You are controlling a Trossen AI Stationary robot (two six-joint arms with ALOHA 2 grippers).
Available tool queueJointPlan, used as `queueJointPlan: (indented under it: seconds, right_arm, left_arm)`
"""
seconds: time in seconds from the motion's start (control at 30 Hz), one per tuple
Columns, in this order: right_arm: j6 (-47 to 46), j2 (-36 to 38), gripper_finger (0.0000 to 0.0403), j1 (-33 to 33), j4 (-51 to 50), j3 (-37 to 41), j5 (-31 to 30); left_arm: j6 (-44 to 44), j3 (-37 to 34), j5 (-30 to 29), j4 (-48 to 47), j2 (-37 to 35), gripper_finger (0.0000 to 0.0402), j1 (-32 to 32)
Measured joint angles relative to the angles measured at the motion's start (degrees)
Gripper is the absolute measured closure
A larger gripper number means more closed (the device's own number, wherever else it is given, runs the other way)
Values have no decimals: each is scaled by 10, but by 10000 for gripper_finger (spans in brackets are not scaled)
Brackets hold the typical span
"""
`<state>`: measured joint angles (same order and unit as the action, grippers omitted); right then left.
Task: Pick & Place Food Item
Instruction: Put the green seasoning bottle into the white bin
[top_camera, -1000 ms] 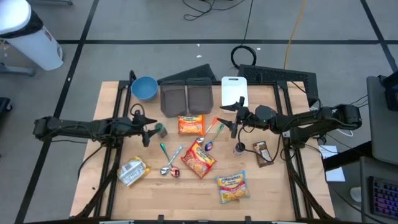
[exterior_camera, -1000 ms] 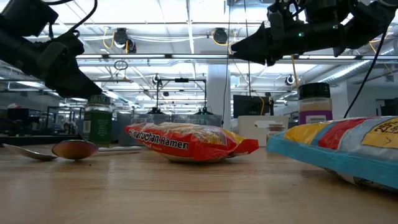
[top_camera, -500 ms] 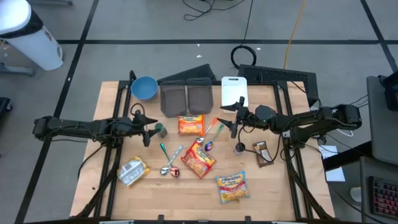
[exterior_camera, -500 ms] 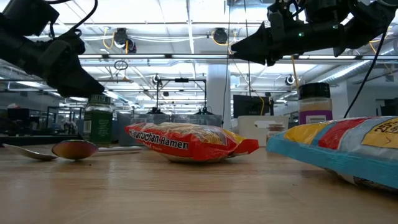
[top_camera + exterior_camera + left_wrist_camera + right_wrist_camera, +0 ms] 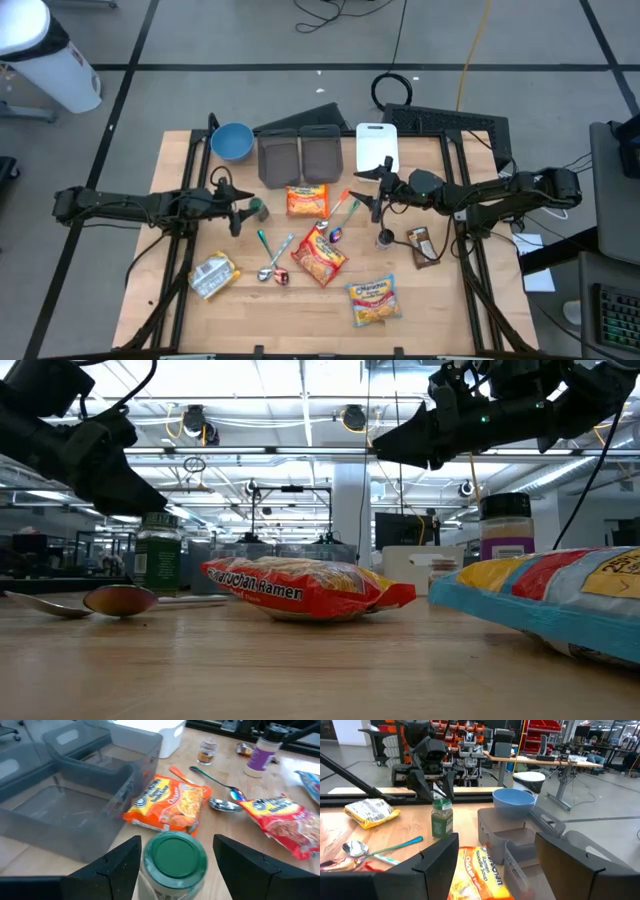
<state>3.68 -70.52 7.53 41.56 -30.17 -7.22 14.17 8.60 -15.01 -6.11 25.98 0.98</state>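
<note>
Left tool (image 5: 175, 855) poised wide around green-lidded jar (image 5: 175, 857) at left-centre of the high frame, fingers either side of the lid, not yet closed on it. Right tool (image 5: 378, 190) hovering above the bench (image 5: 180, 180) right of centre, spread wide, holding nothing. Ramen packet (image 5: 306, 199) lying just below grey bins (image 5: 300, 157) at upper middle; other packets scattered lower down. Nothing lifted, bins apparently bare: grasp, carry and placing all still ahead.
</note>
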Motion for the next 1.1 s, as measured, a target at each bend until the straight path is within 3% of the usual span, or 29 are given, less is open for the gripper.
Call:
queueJointPlan:
  seconds: [0.27, 0.33, 0.57, 0.8, 1.1]
  right_arm:
    - [0, 0, 147, 0, -1, 0, 0]
    - [0, 0, 147, 0, -1, 0, 0]
    - [0, 0, 147, 0, -2, 0, 0]
    - [0, 0, 147, 0, -2, 0, -1]
    - [0, 0, 147, 0, -2, 0, -1]
  left_arm:
    - [11, 0, 2, -10, 0, 22, 1]
    - [10, 0, 1, -13, 0, 8, 1]
    - [66, 0, 1, -12, -2, 58, 0]
    - [29, 0, -10, -23, 3, 91, 0]
    - [34, -70, -28, 76, 2, 117, 1]
